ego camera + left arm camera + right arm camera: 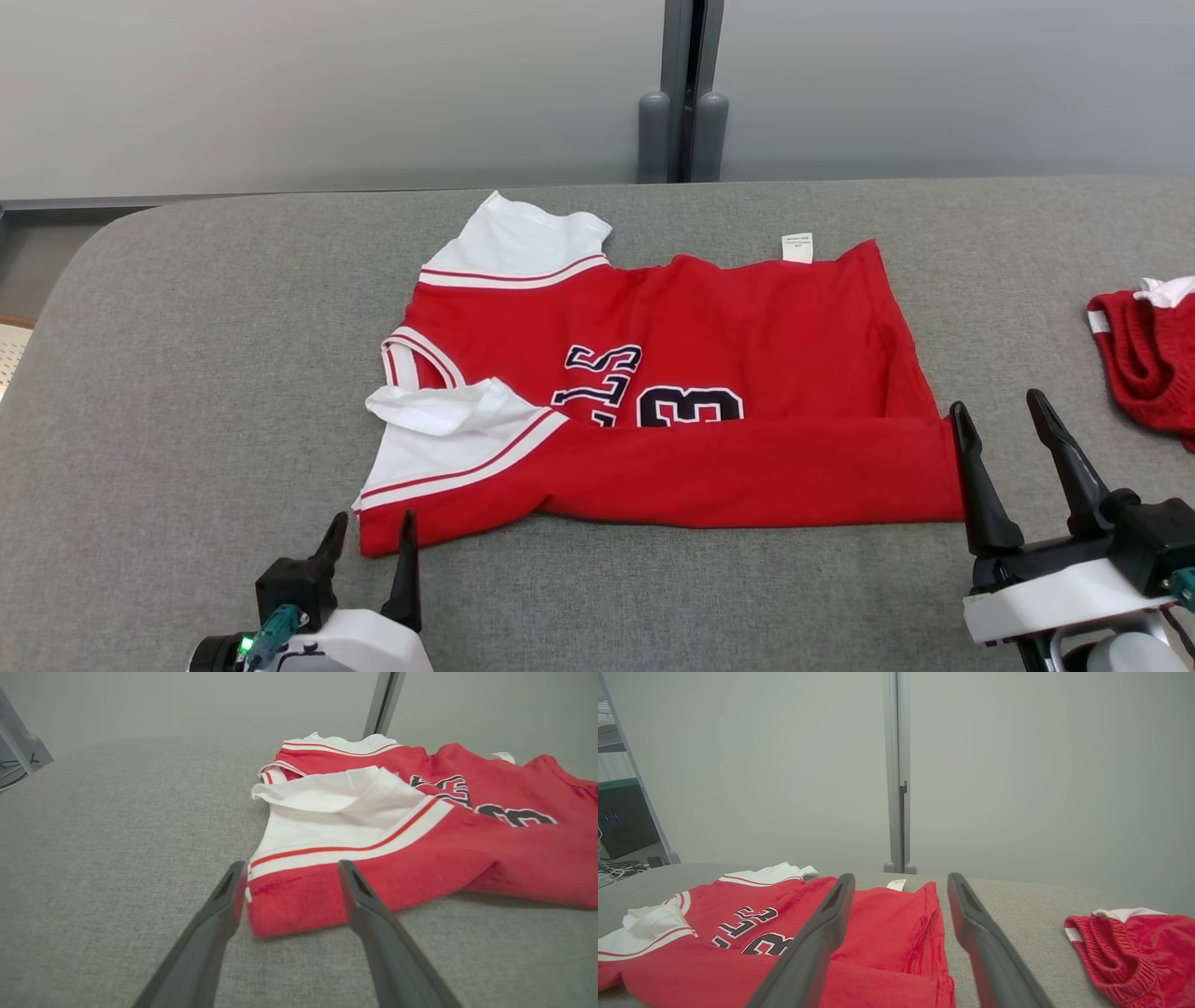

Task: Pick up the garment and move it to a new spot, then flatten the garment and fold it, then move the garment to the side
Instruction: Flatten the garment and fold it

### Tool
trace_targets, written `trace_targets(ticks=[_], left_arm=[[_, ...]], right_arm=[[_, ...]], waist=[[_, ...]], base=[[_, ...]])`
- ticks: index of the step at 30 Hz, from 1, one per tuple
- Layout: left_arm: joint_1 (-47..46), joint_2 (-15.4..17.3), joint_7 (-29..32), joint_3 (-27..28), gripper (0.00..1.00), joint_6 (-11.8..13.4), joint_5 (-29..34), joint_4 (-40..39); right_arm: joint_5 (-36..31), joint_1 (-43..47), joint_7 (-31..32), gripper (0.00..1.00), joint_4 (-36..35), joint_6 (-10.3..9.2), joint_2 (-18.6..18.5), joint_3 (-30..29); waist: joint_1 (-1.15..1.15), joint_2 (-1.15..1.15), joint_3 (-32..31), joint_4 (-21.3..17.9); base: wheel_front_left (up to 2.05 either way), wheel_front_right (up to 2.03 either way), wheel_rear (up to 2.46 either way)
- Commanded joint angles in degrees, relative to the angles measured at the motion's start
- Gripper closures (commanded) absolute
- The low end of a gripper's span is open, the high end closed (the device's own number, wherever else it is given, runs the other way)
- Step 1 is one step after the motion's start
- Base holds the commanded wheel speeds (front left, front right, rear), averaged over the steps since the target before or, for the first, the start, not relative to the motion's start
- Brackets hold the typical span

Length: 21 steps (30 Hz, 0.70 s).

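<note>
Red-and-white short-sleeved jersey (pixel 747 327) part-folded on grey fabric counter (pixel 187 373). Left end effector (pixel 373 518) and right end effector (pixel 998 403) wide open, empty. Recommend pinching both near corners evenly.

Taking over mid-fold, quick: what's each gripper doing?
Left gripper: open, holding nothing, at the near corner of the jersey.
Right gripper: open, holding nothing.

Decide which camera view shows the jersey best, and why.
Head view: the whole jersey lies in frame, seen from above. The left wrist view shows its sleeve end, cropped; the right wrist view its hem end, cropped.
</note>
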Motion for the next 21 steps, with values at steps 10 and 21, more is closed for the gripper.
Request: trace_targets(ticks=[10, 21], left_arm=[[-4.96, 0.21, -0.04, 1.48, 0.0, 1.65, 0.12, 10.3], [-10.22, 1.25, 0.66, 0.22, 0.0, 1.1, 1.0, 19.54]], right_arm=[[1.18, 0.21, -0.02, 0.0, 1.97, -0.02, -0.03, 0.31], [1.97, -0.96, -0.02, 0.0, 2.39, -0.02, -1.0, 2.23]], waist=[[0.0, 0.0, 0.11, -1.09], [0.0, 0.0, 1.57, -2.37]], base=[[0.0, 0.0, 0.0], [0.0, 0.0, 0.0]])
